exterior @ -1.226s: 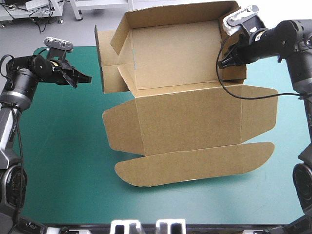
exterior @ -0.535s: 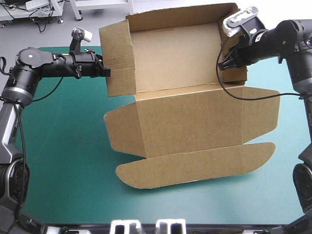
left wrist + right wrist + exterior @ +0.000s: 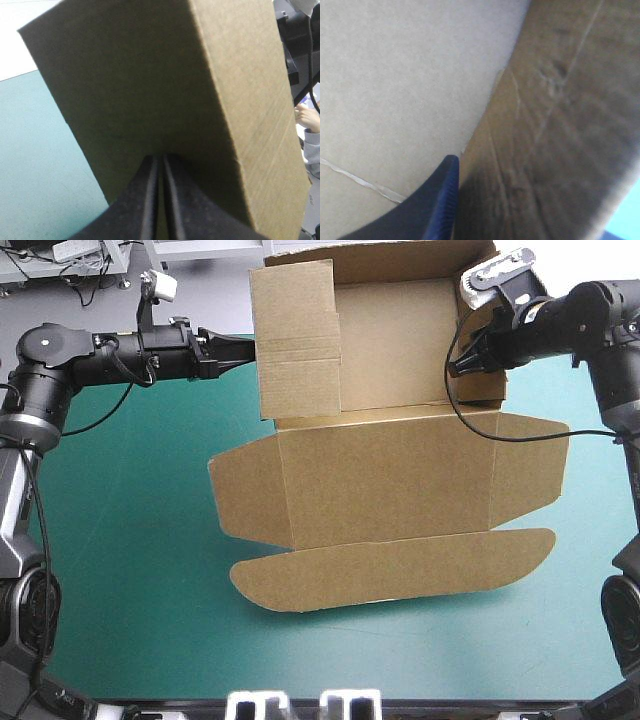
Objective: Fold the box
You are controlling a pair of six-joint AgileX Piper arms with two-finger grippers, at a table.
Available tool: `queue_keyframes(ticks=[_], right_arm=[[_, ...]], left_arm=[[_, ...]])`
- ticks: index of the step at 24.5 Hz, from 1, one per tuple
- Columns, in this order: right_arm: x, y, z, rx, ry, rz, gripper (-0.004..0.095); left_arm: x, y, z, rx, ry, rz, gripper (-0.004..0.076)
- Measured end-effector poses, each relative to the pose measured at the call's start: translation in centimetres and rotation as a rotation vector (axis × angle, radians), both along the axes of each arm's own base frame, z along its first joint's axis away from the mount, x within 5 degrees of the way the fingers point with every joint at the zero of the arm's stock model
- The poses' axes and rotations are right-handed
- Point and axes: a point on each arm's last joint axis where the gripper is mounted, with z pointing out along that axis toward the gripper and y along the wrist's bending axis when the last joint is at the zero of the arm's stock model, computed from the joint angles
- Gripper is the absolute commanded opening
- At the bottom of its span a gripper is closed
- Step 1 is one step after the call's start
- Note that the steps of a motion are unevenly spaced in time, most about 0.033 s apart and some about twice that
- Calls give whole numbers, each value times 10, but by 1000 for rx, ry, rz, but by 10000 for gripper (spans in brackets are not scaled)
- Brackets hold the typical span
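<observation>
Box (image 3: pixel 385 475), far bench (image 3: pixel 150 540) edge: left gripper (image 3: pixel 250 348), fingers closed, presses side flap (image 3: pixel 295 350); right gripper (image 3: pixel 468 366) fingers grip the opposite wall. Push squarely inward.

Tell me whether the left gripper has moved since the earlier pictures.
Yes. The left gripper has travelled away from the left edge of the table and toward its far edge, reaching the raised left wall of the box.

The desk (image 3: pixel 130 570) wears a teal-green cover that fills most of the frame, with a dark front edge along the bottom. Beyond its far edge, across the top of the frame, lies a pale grey floor (image 3: pixel 215 295). In the upper left stands a white bench frame (image 3: pixel 30 270), dark cables (image 3: pixel 85 280) trailing around its legs. The light is even and bright.
</observation>
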Motion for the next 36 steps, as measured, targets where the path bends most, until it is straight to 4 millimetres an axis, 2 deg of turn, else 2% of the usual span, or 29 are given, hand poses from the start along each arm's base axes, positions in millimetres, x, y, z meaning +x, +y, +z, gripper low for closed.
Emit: queue_keyframes(ticks=[2, 4, 7, 15, 20, 23, 30, 36], right_arm=[[0, 0, 0, 1, -1, 1, -20], [0, 0, 0, 1, -1, 1, -20], [0, 0, 0, 1, -1, 1, -20], [0, 0, 0, 2, -4, 1, -20], [1, 0, 1, 4, -13, -1, -20], [3, 0, 0, 5, -16, -7, -20], [6, 1, -2, 14, -16, -20, -20], [7, 1, -1, 32, -21, -23, -20]], left_arm=[[0, 0, 1, -4, 1, 0, 263], [0, -1, 3, -31, 0, -5, 447], [-1, -2, 7, -86, -2, -13, 510], [-2, -2, 9, -97, -4, -18, 514], [-2, -4, 7, -35, 42, 4, 513], [-3, -15, 12, 64, 44, 38, 513], [-15, -53, 41, 255, -32, 169, 513], [-23, -71, 49, 354, -44, 294, 509]])
